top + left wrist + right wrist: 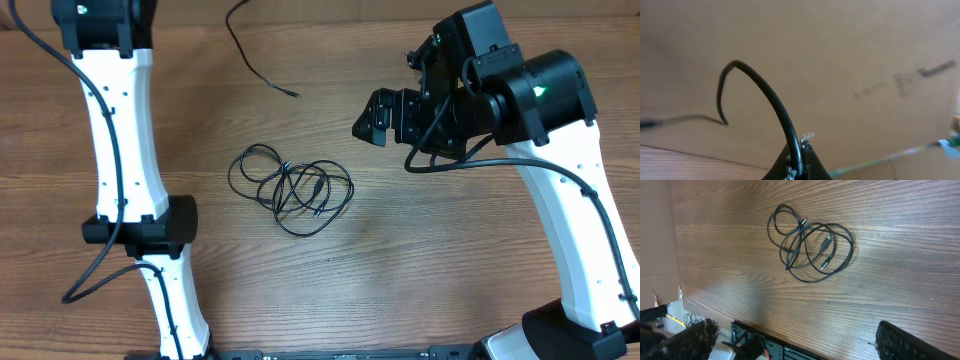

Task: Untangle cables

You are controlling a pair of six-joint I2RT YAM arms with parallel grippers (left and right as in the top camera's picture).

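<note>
- The right gripper [365,120] hung released, fingers spread wide, holding nothing.
- The tangled coil [292,190] lay on the table [420,260] ahead of and below it, near, its longer axis running roughly toward the fingers; the right arm looked nearer.
- The left gripper [799,172] was clenched on a loose strand [765,95], which lay apart from the coil.
- No containers showed.

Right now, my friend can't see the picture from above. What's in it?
A knot of thin black cords lies in the middle of a wooden table. The right gripper hangs beside it, and one loose cord trails off the top edge.
</note>
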